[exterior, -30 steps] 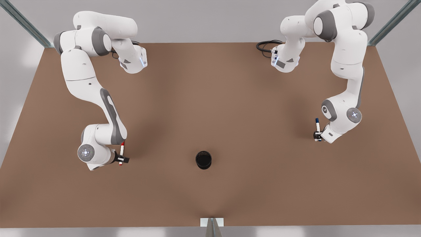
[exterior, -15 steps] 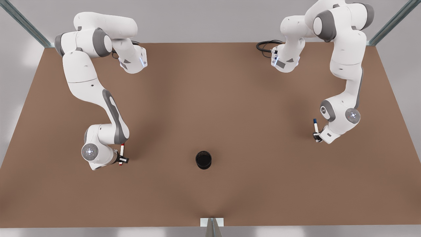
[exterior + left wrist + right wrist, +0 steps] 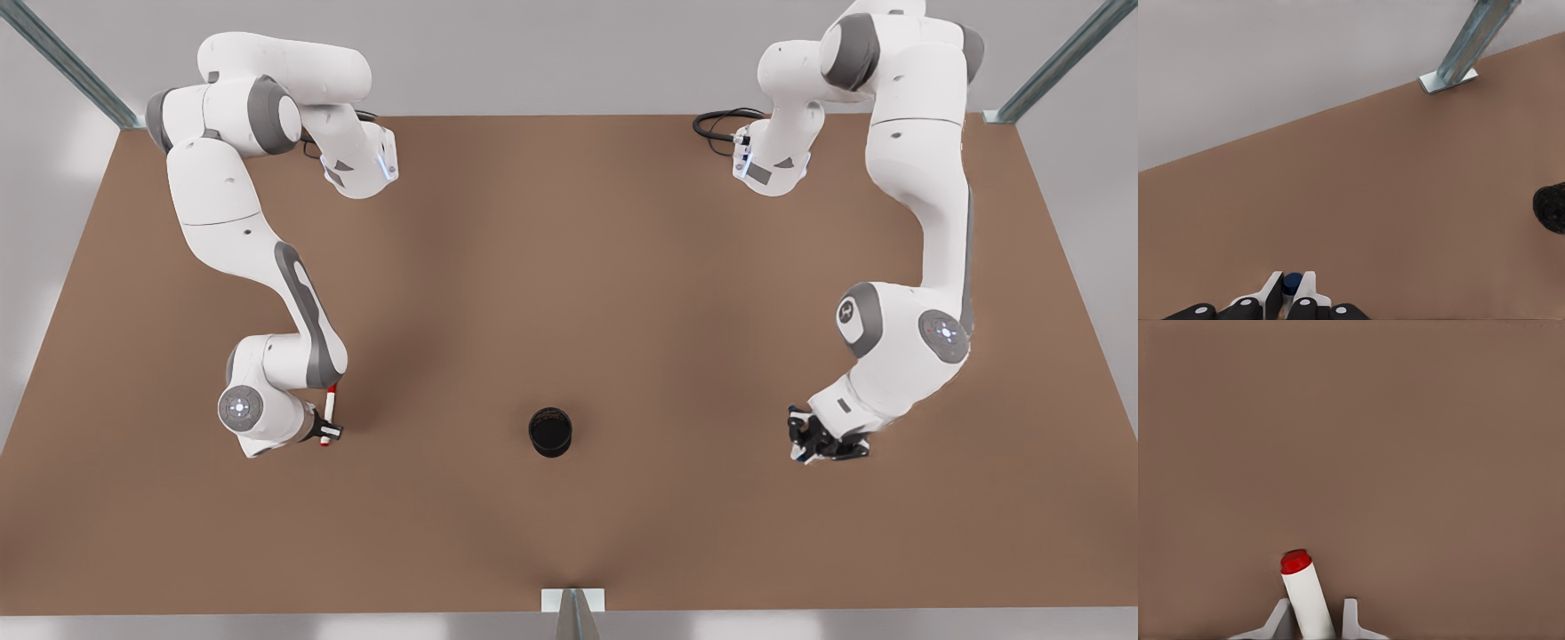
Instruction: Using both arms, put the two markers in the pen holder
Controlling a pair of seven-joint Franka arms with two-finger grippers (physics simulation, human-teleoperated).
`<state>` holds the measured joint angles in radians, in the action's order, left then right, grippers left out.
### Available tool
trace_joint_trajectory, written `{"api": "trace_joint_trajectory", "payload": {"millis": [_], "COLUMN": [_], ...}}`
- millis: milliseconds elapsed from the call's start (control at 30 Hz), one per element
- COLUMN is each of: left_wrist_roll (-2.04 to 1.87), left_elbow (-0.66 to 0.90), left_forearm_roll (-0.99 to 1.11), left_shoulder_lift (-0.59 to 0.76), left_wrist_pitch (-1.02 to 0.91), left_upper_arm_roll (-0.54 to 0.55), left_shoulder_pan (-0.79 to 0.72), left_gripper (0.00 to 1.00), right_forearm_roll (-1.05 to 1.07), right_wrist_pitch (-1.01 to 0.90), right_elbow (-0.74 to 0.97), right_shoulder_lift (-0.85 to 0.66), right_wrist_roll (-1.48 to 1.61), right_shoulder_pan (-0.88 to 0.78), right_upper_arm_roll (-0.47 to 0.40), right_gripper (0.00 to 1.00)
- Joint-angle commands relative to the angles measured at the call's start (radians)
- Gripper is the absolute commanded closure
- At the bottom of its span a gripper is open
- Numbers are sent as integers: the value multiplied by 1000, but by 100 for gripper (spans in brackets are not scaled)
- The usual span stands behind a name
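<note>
While both end effectors grip markers, open table surrounds the pen holder.

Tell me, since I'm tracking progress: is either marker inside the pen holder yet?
No, the pen holder stands empty, each marker held away from it.

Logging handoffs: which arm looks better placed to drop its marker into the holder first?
Probably left: its end effector holds the blue marker raised, pen holder in its wrist view. The right end effector grips the red marker low.
</note>
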<state>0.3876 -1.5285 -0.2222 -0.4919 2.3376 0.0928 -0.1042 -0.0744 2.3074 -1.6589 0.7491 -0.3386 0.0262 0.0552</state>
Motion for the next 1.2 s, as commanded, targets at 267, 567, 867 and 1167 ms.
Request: {"api": "trace_joint_trajectory", "payload": {"millis": [267, 567, 867, 1167], "left_wrist_roll": [-148, -323, -202, -184], "left_elbow": [232, 387, 355, 222], "left_forearm_roll": [-126, -125, -124, -132], "left_shoulder_lift": [-163, -344, -390, -382], "left_wrist_pitch": [190, 534, 546, 644], "left_upper_arm_roll": [165, 179, 170, 176], "left_shoulder_pan": [-227, -381, -347, -350], "left_gripper": [79, 79, 79, 79], "right_forearm_roll": [1, 1, -62, -61], "right_wrist_pitch": [-11, -55, -20, 227], "right_elbow": [4, 21, 139, 133], "right_shoulder_lift": [-14, -148, -218, -206], "right_wrist_roll": [9, 18, 13, 4], "right_shoulder_pan": [-9, -2, -12, -15], "right_upper_arm_roll": [2, 118, 310, 371], "right_gripper": [78, 79, 79, 79]}}
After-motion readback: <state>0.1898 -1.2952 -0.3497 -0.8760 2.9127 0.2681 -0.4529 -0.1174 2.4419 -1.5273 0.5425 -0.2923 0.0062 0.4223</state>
